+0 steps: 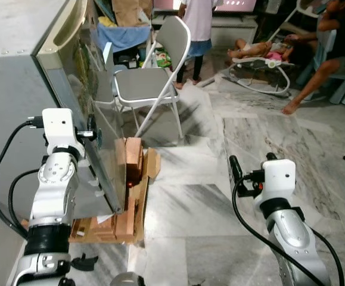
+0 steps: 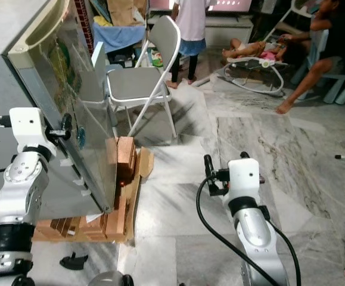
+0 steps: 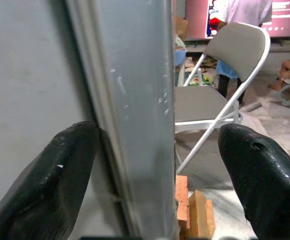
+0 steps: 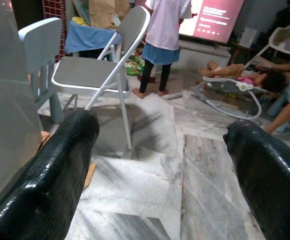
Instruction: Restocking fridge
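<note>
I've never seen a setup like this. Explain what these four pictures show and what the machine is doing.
It is a robot with two silver arms. The two wide pictures come from cameras in its head, looking down; the other two sit on its wrists, looking along each pair of black fingers. The left gripper has its jaws open on either side of the fridge door edge. The right gripper hangs open over the marble floor, holding nothing. The fridge stands on wooden blocks. Beyond it are a folding chair and people in the background.
</note>
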{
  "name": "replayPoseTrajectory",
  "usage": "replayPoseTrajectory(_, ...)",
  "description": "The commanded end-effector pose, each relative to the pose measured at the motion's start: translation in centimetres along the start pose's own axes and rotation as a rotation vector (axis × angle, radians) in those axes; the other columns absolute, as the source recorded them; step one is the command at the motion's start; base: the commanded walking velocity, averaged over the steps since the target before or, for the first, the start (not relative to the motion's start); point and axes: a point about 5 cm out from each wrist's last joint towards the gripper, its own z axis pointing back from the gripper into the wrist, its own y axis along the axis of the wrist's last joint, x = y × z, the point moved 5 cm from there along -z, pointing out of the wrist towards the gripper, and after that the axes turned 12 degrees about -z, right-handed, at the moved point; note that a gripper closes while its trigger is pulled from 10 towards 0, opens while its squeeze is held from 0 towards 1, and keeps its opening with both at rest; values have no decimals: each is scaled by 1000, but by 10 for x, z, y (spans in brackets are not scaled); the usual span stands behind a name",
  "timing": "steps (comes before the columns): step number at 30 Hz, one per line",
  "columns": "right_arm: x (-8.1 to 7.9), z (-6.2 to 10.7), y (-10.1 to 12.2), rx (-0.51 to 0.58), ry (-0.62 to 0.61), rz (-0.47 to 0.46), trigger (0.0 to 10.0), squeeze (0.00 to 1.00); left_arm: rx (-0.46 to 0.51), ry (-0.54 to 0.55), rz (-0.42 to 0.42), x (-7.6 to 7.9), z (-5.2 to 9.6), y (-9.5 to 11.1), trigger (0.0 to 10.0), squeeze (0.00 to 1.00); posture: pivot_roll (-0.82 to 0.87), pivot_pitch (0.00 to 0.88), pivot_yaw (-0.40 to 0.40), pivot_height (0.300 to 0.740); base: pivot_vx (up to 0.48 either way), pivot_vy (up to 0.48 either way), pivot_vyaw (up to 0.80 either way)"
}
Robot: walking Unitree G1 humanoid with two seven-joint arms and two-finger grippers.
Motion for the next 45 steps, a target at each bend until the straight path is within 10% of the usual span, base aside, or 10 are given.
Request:
replayPoseTrajectory(1, 0, 0, 4, 8, 3, 0, 10000, 0, 26, -28, 11, 7, -6, 8, 10000, 0, -7, 38, -16, 740, 0, 0, 0)
replayPoseTrajectory(14, 0, 2, 2, -4, -9, -11, 10000, 0, 51, -94, 47, 31, -37, 28, 10000, 0, -21, 51, -10, 740, 0, 0, 0)
replayPoseTrajectory(23, 31, 20, -43, -267, -167, 50, 10000, 0, 298, -657, 178, 171, -15, 132, 10000, 0, -9, 38, -17, 740, 0, 0, 0)
replayPoseTrajectory(24, 32, 23, -45, -278, -156, 62, 10000, 0, 366, -790, 236, 206, 8, 162, 10000, 0, -12, 37, -17, 740, 0, 0, 0)
replayPoseTrajectory(28, 30, 24, -48, -285, -142, 59, 10000, 0, 474, -957, 298, 248, 52, 199, 10000, 0, -21, 33, -14, 740, 0, 0, 0)
replayPoseTrajectory(31, 28, 22, -46, -282, -137, 67, 10000, 0, 474, -953, 302, 250, 53, 196, 10000, 0, -26, 32, -11, 740, 0, 0, 0)
replayPoseTrajectory(37, 26, 19, -44, -267, -133, 59, 10000, 0, 369, -761, 280, 195, 17, 143, 10000, 0, -14, 28, -7, 740, 0, 0, 0)
replayPoseTrajectory(45, 21, 10, -34, -203, -124, 71, 10000, 0, 295, -594, 186, 151, 14, 91, 10000, 0, 3, 12, -13, 740, 0, -369, 0)
